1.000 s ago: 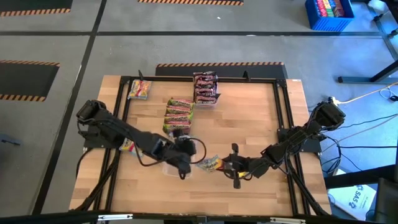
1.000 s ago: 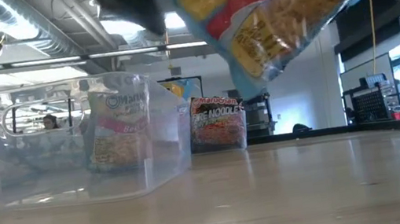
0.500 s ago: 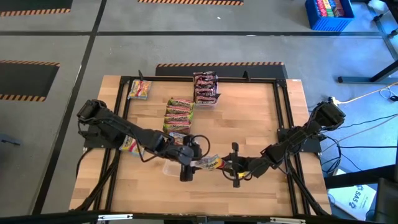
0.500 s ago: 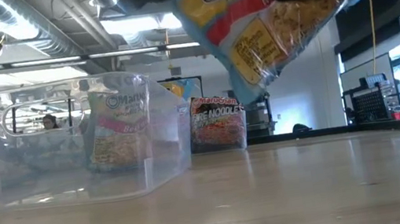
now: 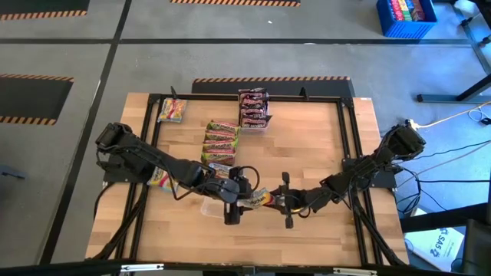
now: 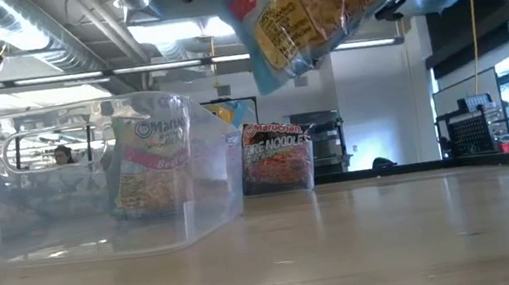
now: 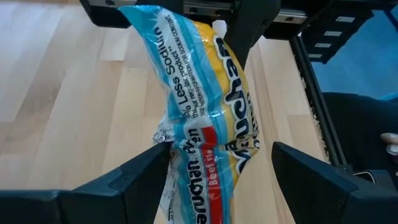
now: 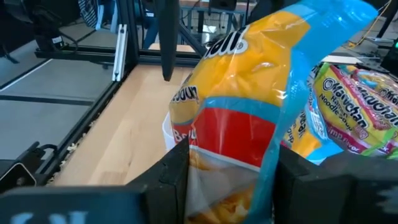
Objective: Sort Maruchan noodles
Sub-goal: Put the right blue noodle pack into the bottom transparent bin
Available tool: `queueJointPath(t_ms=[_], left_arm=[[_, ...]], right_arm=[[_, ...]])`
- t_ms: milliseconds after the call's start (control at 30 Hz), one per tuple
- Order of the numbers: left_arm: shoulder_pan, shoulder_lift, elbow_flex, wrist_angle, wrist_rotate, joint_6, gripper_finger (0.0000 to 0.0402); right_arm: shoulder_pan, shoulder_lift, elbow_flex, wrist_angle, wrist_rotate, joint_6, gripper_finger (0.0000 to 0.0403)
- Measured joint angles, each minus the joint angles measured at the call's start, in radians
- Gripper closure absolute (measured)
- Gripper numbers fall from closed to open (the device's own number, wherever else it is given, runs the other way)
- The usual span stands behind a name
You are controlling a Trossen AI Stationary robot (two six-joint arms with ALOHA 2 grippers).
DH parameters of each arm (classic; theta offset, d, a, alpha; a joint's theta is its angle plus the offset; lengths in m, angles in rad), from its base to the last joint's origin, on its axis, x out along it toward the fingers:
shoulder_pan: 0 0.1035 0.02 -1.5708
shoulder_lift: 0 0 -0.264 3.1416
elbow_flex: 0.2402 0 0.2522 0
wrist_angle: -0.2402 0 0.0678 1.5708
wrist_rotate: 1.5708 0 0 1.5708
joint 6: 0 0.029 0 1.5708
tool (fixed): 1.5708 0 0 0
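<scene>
A yellow, blue and red Maruchan noodle packet (image 5: 259, 201) hangs in the air (image 6: 314, 2) between my two grippers, near the table's front middle. My right gripper (image 5: 278, 202) is shut on it. My left gripper (image 5: 238, 198) is open, its fingers standing wide on either side of the packet's other end (image 7: 205, 180). Below lies a clear tray (image 6: 98, 176) with a yellow-pink packet (image 6: 152, 168) standing inside. Green-and-orange packets (image 5: 220, 142) lie stacked at mid-table, and dark brown-red ones (image 5: 253, 107) sit at the far edge. My right gripper pinches the packet's right-hand end (image 8: 230, 168) between its two fingers (image 8: 177, 177), coming nearly level from the table's right. The packet juts out past the fingers toward my left gripper, tilted and lifted clear of the table. My left gripper: whether one finger (image 7: 149, 171) touches the packet's crimped edge (image 7: 163, 138), I cannot tell.
A yellow-pink packet (image 5: 172, 110) lies at the far left corner, and another packet (image 5: 159, 178) shows under my left arm. A black frame (image 5: 349, 146) borders the wooden table. Bare wood lies to the right of the stacks.
My left gripper has opened and moved in around the packet's free end, and its wrist has tipped. The packet stays in my right gripper. In the low view it has swung up and toward the picture's left.
</scene>
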Motion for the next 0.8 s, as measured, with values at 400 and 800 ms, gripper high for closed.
queueJointPath(t_ms=[400, 800], left_arm=[[0.0, 0.0, 0.0, 0.005, -0.039, 0.001, 0.0123], [0.0, 0.001, 0.0, 0.005, -0.015, 0.003, 0.0125]], right_arm=[[0.0, 0.0, 0.0, 0.022, 0.01, -0.056, 0.028], [0.0, 0.0, 0.0, 0.106, 0.035, -0.11, 0.028]])
